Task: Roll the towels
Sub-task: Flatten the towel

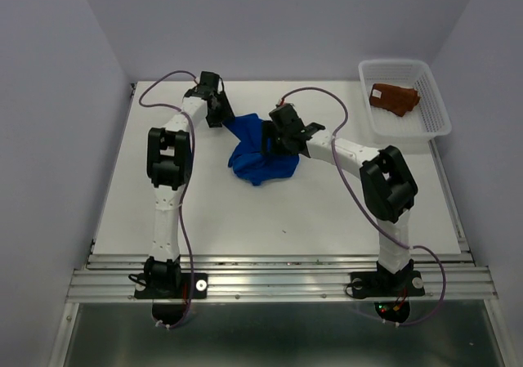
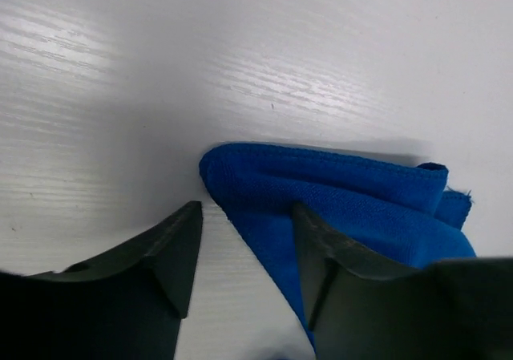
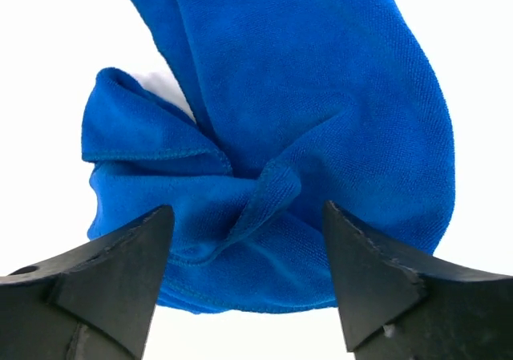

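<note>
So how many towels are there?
2. The blue towel lies crumpled in the middle of the table; the rust-brown towel sits in the white basket at the far right corner. I see no others.

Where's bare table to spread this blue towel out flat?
Widest bare table: between left arm and right arm, near side of the blue towel. Narrower strip outside the left arm. Crowded: left claw and right claw at the towel; basket back right.
</note>
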Controlling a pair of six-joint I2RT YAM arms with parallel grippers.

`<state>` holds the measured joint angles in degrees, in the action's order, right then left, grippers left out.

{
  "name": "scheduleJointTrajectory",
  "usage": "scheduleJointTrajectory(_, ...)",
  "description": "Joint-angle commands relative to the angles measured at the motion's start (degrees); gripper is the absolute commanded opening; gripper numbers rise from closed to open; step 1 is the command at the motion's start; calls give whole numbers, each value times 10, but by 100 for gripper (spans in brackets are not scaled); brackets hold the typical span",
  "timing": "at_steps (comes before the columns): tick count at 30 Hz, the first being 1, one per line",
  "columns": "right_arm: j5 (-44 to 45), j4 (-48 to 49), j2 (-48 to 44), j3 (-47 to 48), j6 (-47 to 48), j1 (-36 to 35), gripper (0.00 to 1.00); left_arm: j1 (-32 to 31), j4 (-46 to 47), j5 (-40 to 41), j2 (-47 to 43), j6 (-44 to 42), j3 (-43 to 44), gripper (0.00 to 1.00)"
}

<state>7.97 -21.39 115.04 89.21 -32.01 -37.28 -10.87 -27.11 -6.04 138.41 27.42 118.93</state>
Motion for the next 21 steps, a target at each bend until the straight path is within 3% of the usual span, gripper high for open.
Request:
scheduleJointTrajectory(1,2,14,13,27,-23,-10,75,-7,-9,-6,18,-13,-4,56)
scheduleJointTrajectory(3,3,10,16,29,-29,-10,73,-13,-14,5,22,-19,4,49)
scheduleJointTrajectory(6,4,11,18,28,-33,-10,65,-19,-12,6,27,-23,15,23)
scheduleJointTrajectory(8,7,17,22,29,-32,-10,55,-19,-10,-10,36,-24,26,0)
scheduleJointTrajectory(10,16,23,24,33,-31,-10,45,-19,-9,-21,38,-25,38,0)
scheduleJointTrajectory(12,25,32,23,33,-17,-10,26,-18,-2,-19,24,-22,33,0)
scheduleJointTrajectory(15,32,49,0,30,15,-10,4,-14,46,2,-51,-8,-29,0)
scheduleJointTrajectory(21,38,101,-129,-60,107,-10,1,5,145,51,-286,27,-237,0)
